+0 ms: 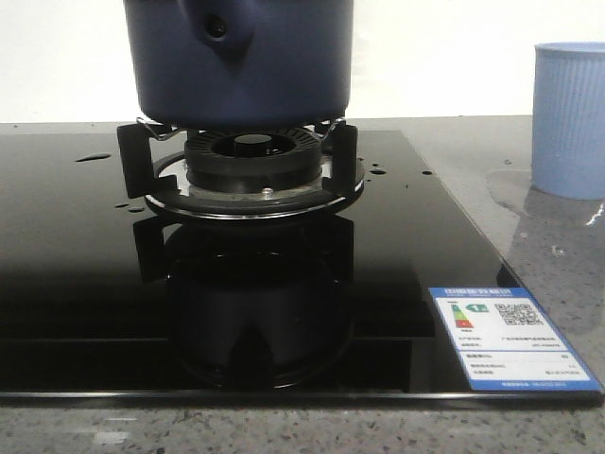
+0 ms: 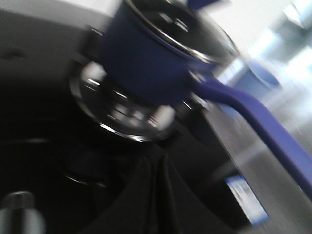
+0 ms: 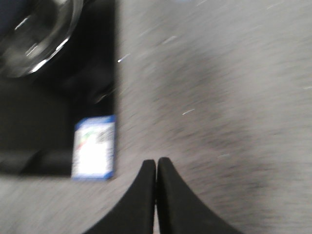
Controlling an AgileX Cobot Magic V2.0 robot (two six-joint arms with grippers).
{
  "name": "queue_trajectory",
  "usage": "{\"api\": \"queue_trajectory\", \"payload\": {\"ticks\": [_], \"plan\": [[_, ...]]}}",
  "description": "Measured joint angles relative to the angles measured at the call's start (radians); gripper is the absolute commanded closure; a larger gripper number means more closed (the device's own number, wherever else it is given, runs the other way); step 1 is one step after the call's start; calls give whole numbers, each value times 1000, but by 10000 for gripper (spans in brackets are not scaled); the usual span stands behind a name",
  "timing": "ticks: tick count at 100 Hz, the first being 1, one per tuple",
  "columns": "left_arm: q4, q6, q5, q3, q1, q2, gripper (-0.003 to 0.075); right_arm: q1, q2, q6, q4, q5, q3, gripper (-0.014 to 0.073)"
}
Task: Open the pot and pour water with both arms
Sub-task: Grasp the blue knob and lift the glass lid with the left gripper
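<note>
One pot (image 1: 238,61), dark navy, is sitting up on the burner stand (image 1: 241,165) in the middle of the black glass hob (image 1: 85,274), its handle stub pointing at the front camera. From the left wrist view the pot is showing a shiny rim and what looks like a glass lid across its mouth, though the picture is blurring and I cannot be sure; its long blue handle (image 2: 258,122) is running out past the pale blue ribbed cup (image 1: 570,118), which is standing off the hob on the grey stone surface (image 1: 558,246).

Neither arm is touching anything. The left pincer (image 2: 155,195) is hanging up out of the front camera's view, well clear of the burner, fingers pressed together and holding nothing. The right pincer (image 3: 156,195) is hovering over bare stone just beside the hob's edge, its two fingers closed tight, empty too.

So I am judging this as the approach, nothing opened yet. Next, one pincer needs to spread and line up on the lid, the other on the handle.

Sitting on the hob's near corner is a blue-bordered energy label (image 1: 510,339) with coloured bars and a QR code; the print is too small to read.
</note>
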Motion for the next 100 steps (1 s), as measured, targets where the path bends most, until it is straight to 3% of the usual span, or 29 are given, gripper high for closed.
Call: {"api": "queue_trajectory", "payload": {"ticks": [20,34,44,51,57,69,80,86,91,100], "plan": [[-261,392,217,-112,-25,163,738,0,23,-333,271,-20,-9,641],[-362,588,259,-158,-25,238,738,0,23,-585,360,-64,-10,641],[-376,693,261,-182,-32,277,734,0,23,-660,372,-97,-10,640],[-377,789,261,-198,-50,300,682,0,23,-677,372,-136,-10,636],[-379,876,261,-207,-72,314,580,0,23,-687,372,-178,-10,616],[-381,1030,244,-214,-107,328,316,0,23,-736,374,-223,-10,435],[-391,1069,158,-214,-122,332,139,0,23,-768,374,-233,-10,127],[-416,1076,105,-214,-128,334,105,0,23,-775,375,-243,-10,-11],[-436,1080,59,-216,-135,341,101,0,23,-777,376,-252,-10,-77],[-454,1082,-1,-235,-153,369,101,0,23,-778,378,-259,-10,-64]]}}
